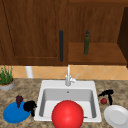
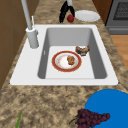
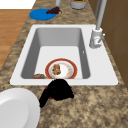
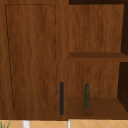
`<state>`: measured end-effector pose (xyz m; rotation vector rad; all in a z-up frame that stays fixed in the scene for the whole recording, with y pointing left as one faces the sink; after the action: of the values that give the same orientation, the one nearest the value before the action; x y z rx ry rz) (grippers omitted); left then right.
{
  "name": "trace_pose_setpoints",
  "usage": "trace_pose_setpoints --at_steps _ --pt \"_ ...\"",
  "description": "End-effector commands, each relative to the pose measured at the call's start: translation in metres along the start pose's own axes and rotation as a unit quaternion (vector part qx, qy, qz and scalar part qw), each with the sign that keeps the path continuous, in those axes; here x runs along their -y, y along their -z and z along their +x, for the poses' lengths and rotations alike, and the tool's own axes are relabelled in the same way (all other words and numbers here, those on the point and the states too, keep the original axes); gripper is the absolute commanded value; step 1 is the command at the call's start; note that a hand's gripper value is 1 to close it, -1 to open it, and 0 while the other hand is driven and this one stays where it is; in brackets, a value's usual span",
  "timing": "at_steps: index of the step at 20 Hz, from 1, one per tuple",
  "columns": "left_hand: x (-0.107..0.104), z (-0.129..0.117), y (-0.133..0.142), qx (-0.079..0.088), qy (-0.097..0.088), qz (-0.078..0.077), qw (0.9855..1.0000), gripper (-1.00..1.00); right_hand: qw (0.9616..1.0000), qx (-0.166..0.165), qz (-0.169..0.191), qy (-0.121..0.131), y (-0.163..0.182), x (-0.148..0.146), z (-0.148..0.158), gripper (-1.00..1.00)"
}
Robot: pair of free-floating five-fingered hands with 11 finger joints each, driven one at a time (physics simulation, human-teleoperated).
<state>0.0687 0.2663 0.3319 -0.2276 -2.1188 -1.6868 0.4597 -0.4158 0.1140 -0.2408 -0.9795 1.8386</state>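
Counted: two black hands, left point(image 1: 30, 106) and right point(image 1: 107, 95); three plates, namely one round blue plate point(image 1: 13, 115), one round white plate point(image 1: 117, 116) and one red-rimmed white plate point(image 2: 66, 61); one small red apple point(image 1: 103, 101); one dark purple grape bunch point(image 2: 91, 118); one slim green bottle point(image 1: 86, 43); one potted green plant point(image 1: 6, 79).

Right hand point(image 1: 107, 94) curled over small red fruit point(image 1: 103, 101) on tabletop point(image 1: 110, 85), beside white plate point(image 1: 117, 115); left hand point(image 1: 30, 106) at blue plate point(image 1: 15, 113) rim near grapes point(image 1: 19, 99); red ball point(image 1: 67, 114) fronting sink point(image 1: 50, 86)
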Motion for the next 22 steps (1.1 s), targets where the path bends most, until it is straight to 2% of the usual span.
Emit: trace_pose_setpoints --at_steps 1,3,4,7,8,9,11,13,15,17,19,22 --pt "0.000 0.000 0.000 0.000 0.000 0.000 1.0000 0.00 0.9987 0.003 0.044 0.026 -0.009 -0.009 0.016 -1.00" --pt "0.000 0.000 0.000 0.000 0.000 0.000 1.0000 0.00 0.9995 -0.027 0.014 -0.006 -0.003 -0.010 0.031 -1.00" --pt "0.000 0.000 0.000 0.000 0.000 0.000 1.0000 0.00 0.9993 -0.035 0.014 -0.007 -0.002 -0.011 0.033 -1.00" --pt "0.000 0.000 0.000 0.000 0.000 0.000 1.0000 0.00 0.9995 -0.023 0.017 -0.011 0.000 -0.011 0.026 -1.00" --pt "0.000 0.000 0.000 0.000 0.000 0.000 1.0000 0.00 0.9995 -0.021 0.023 -0.006 0.008 -0.005 0.032 -1.00" --pt "0.000 0.000 0.000 0.000 0.000 0.000 1.0000 0.00 0.9986 -0.027 0.042 0.013 -0.006 0.010 0.029 -1.00" --pt "0.000 0.000 0.000 0.000 0.000 0.000 1.0000 0.00 0.9974 -0.030 0.061 0.026 -0.004 0.012 0.033 -1.00" --pt "0.000 0.000 0.000 0.000 0.000 0.000 1.0000 0.00 0.9957 -0.043 0.075 0.035 -0.008 0.017 0.042 -1.00" --pt "0.000 0.000 0.000 0.000 0.000 0.000 1.0000 0.00 0.9953 -0.046 0.079 0.034 -0.004 0.017 0.039 -1.00" --pt "0.000 0.000 0.000 0.000 0.000 0.000 1.0000 0.00 0.9966 -0.052 0.058 0.025 -0.004 0.013 0.039 -1.00" --pt "0.000 0.000 0.000 0.000 0.000 0.000 1.0000 0.00 0.9964 -0.057 0.050 0.037 -0.003 0.006 0.047 -1.00" --pt "0.000 0.000 0.000 0.000 0.000 0.000 1.0000 0.00 0.9958 -0.073 0.041 0.038 -0.005 -0.003 0.052 -1.00"
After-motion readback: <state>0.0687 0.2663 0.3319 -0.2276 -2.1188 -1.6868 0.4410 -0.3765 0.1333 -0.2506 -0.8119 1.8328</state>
